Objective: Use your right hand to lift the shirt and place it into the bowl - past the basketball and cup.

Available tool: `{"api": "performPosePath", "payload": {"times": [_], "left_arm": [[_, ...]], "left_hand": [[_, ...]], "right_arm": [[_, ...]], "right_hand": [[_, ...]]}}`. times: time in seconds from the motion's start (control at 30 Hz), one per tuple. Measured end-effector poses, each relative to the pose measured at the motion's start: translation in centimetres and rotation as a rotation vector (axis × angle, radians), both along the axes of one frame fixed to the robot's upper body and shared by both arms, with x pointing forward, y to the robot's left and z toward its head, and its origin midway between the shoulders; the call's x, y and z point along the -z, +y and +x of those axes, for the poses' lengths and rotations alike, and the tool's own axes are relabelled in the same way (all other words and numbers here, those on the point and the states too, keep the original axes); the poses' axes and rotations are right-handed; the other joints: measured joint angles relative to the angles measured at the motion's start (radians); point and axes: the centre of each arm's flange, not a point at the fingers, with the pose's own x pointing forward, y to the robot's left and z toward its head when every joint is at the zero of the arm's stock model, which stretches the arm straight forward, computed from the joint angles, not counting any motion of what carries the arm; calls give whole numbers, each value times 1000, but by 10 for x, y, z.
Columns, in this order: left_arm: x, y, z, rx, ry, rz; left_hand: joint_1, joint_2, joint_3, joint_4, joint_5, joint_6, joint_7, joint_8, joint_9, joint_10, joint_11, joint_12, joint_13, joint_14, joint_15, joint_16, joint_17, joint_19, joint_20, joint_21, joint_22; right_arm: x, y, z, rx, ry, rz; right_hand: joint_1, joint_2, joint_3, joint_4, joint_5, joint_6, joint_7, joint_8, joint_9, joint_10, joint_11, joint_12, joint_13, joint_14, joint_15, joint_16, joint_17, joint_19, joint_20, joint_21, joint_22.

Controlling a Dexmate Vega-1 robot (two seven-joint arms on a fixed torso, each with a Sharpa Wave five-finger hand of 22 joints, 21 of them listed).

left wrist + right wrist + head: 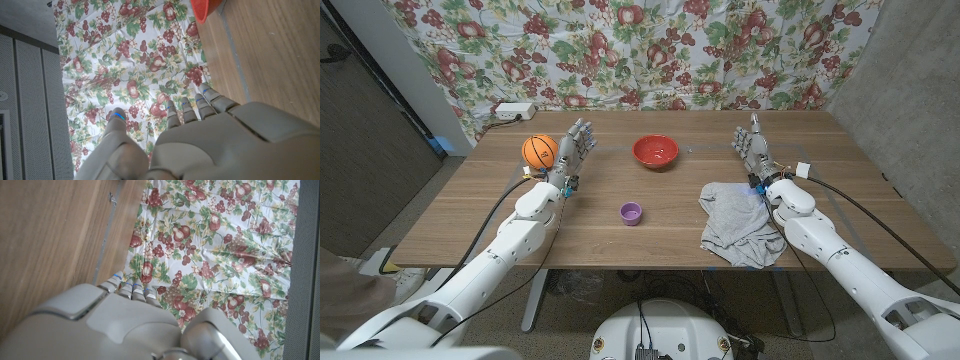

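Nearest the robot, on the right part of the wooden table [470, 215]: a crumpled grey shirt [738, 222], lying loose by the near edge, just beside the right forearm and touching nothing that grips it. Slightly farther, mid-table: a small purple cup [631, 212], standing upright and alone. Beyond the shirt: right hand [754, 148], raised off the cloth with fingers [122, 284] stretched straight and close together toward the far side, holding nothing. On the opposite side, at a similar depth: left hand [571, 154], likewise extended, fingers [200, 106] straight and slightly parted, empty, just beside an orange basketball [540, 151] on its outer side; contact between the two impossible to judge. Farther back, between both hands: a red bowl [655, 151], open side up. At the far left corner: a white power strip [512, 110]. Behind everything: a fruit-print cloth [650, 50] hung as a backdrop. No readable writing or brand marks anywhere.
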Motion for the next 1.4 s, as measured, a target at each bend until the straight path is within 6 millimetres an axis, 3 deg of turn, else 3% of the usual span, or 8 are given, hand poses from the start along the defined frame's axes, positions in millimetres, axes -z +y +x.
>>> {"api": "performPosePath", "payload": {"times": [0.83,1.4], "left_arm": [[2,5,-7,-25,-8,-9],[1,10,-17,-27,-25,-10]], "left_hand": [[9,-9,0,0,0,4,-3,0,0,3,-3,0,0,0,0,0,0,0,0,0,0],[9,-9,0,0,0,4,-3,0,0,3,-3,0,0,0,0,0,0,5,5,0,0]], "right_arm": [[0,-3,-11,3,-13,-15],[-3,-4,-29,46,-63,-67]], "right_hand": [[9,-8,-1,-7,0,4,4,7,0,4,-4,0,0,0,0,0,0,0,0,0,0],[54,-7,10,-41,4,13,-2,15,0,18,-25,8,0,7,-22,4,0,0,0,0,0]]}}
